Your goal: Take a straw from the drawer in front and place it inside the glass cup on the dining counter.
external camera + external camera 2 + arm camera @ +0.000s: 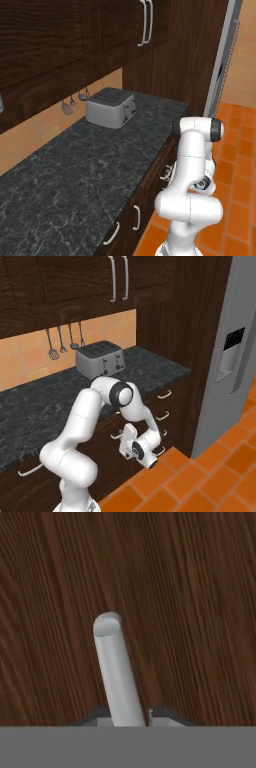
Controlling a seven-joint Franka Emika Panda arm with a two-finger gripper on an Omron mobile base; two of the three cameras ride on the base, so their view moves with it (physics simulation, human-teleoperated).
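- Where the black speckled counter (150, 373) runs along the wall, the white arm (82, 421) bends down below its front edge, and the gripper (125, 440) is pressed against the dark drawer fronts under that counter.
- Gripper state: in the hand view the two dark fingertips (162, 714) sit close on either side of the silver drawer handle (116, 672), clenched around it, with the handle rising from between them.
- Task thing: the drawer (190, 602) is shut, its dark wood-grain face flush with the fronts under the counter; nothing of its inside can be seen.
- Other drawers: further silver handles (165, 394) show on the fronts to the right of the gripper, toward the counter's end; in the left base view more handles (112, 234) sit below the counter's near edge.
- On the counter: a silver toaster (100, 358) stands at the back, against the tan tiled wall.
- Above the counter: hanging utensils (52, 345) are left of the toaster, and dark upper cupboards (75, 281) with long silver pulls (119, 278) hang overhead.
- Right of the counter: a tall dark wood panel closes its end, and a grey refrigerator (235, 361) stands beyond it.
- Floor: orange tiles (210, 476) lie in front of the counter.
- Obstruction: the arm's own elbow and wrist hide part of the drawer fronts in the right base view.
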